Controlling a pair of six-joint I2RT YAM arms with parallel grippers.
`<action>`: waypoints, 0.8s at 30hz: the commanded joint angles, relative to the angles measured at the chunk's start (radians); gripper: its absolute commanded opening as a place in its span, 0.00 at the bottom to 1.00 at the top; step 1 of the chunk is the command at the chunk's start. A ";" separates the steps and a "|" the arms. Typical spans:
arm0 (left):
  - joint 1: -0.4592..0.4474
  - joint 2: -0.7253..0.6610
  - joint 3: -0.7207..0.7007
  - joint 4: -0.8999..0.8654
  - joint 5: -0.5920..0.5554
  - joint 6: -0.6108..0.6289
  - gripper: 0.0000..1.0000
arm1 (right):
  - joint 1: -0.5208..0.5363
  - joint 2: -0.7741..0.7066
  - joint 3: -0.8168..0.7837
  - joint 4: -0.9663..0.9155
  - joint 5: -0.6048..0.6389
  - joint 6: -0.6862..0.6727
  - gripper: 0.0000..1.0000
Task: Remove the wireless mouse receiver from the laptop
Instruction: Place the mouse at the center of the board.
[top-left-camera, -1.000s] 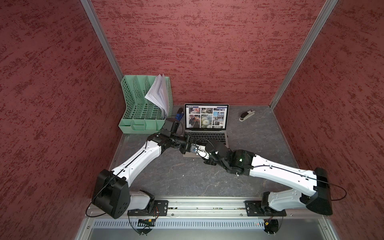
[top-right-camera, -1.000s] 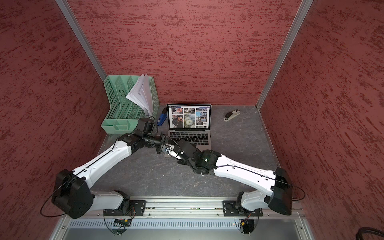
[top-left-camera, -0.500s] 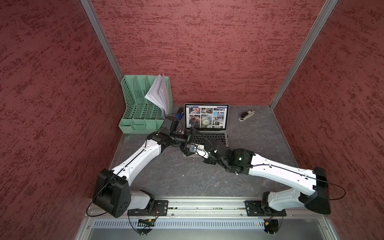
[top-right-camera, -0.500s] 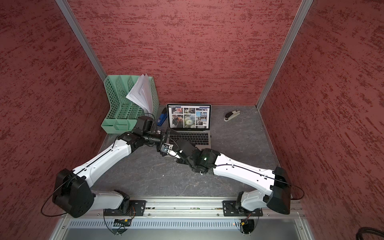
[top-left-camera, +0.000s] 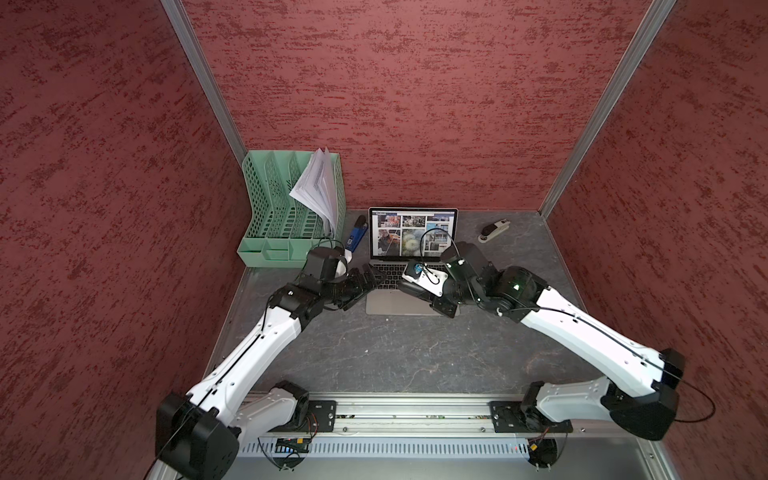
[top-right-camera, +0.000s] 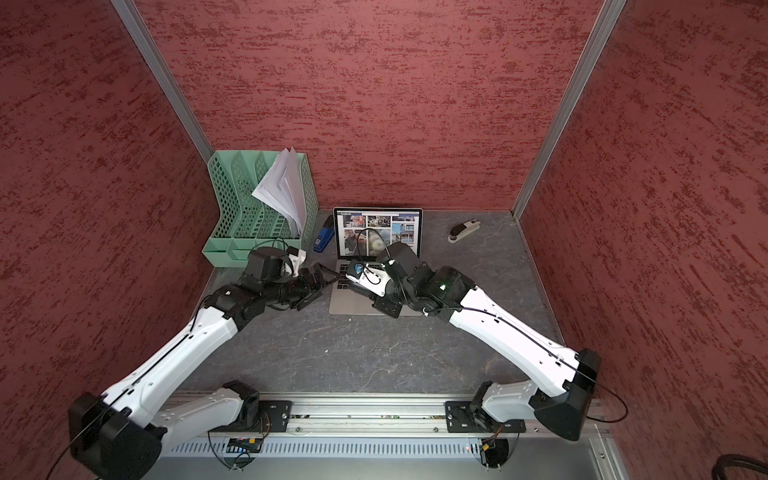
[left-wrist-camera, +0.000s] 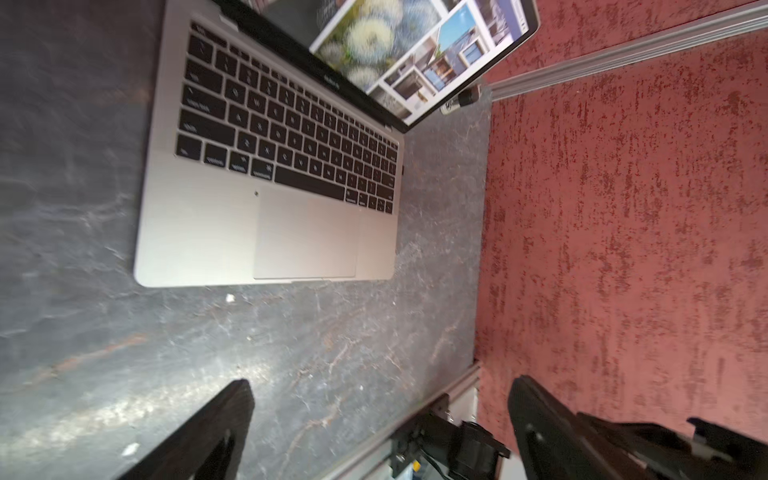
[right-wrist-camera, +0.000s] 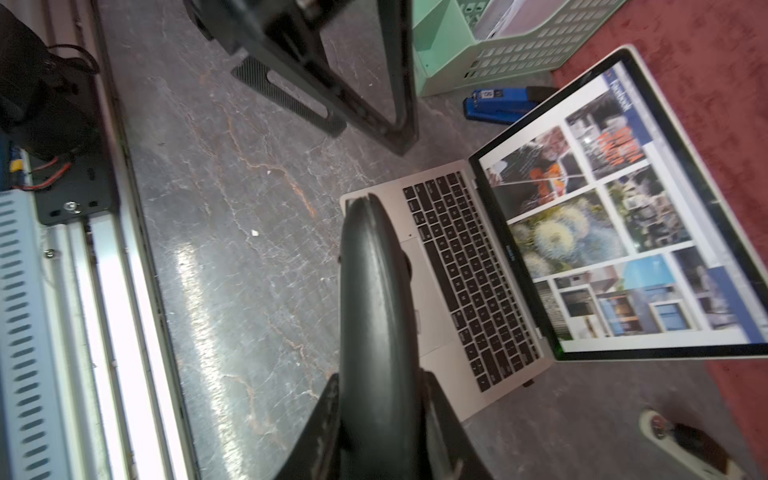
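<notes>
Hovering over the laptop (top-left-camera: 386, 305), the right gripper (right-wrist-camera: 380, 399) clamps a flat black mouse (right-wrist-camera: 374, 291), jaws closed on its body, w/ the mouse's nose jutting past the fingertips toward the left arm. Opposite, the left gripper (left-wrist-camera: 380, 415) hangs by the laptop's left edge, jaws spread wide & nothing btwn them, its dark fingers (left-wrist-camera: 216, 436) clear of the machine. The wireless mouse receiver (left-wrist-camera: 402, 169), a tiny dark stub, sits plugged into the laptop's right edge, level w/ the keyboard, and neither gripper touches it; the right wrist view shows it as a small nub on that same edge. The laptop stands open on the grey stone-look table (top-left-camera: 395, 357), screen lit w/ a photo collage. To its left: a blue stapler (top-left-camera: 356, 237) just beside the screen, then a mint-green file rack (top-left-camera: 270, 216) holding a sheaf of white papers (top-left-camera: 318, 189). To its right, well apart & nr the rear corner, lies a small white-and-dark object (top-left-camera: 492, 231), too small to ID. Red textured walls (top-left-camera: 415, 104) box in the scene on three sides.
</notes>
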 joint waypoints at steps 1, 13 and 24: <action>-0.036 -0.106 -0.033 0.085 -0.193 0.101 1.00 | -0.014 0.044 0.012 -0.066 -0.226 0.054 0.00; -0.211 -0.318 -0.160 0.107 -0.401 0.144 1.00 | -0.027 0.164 -0.157 0.010 -0.495 0.146 0.00; -0.228 -0.408 -0.141 0.025 -0.537 0.269 1.00 | -0.049 0.356 -0.273 0.112 -0.675 0.253 0.00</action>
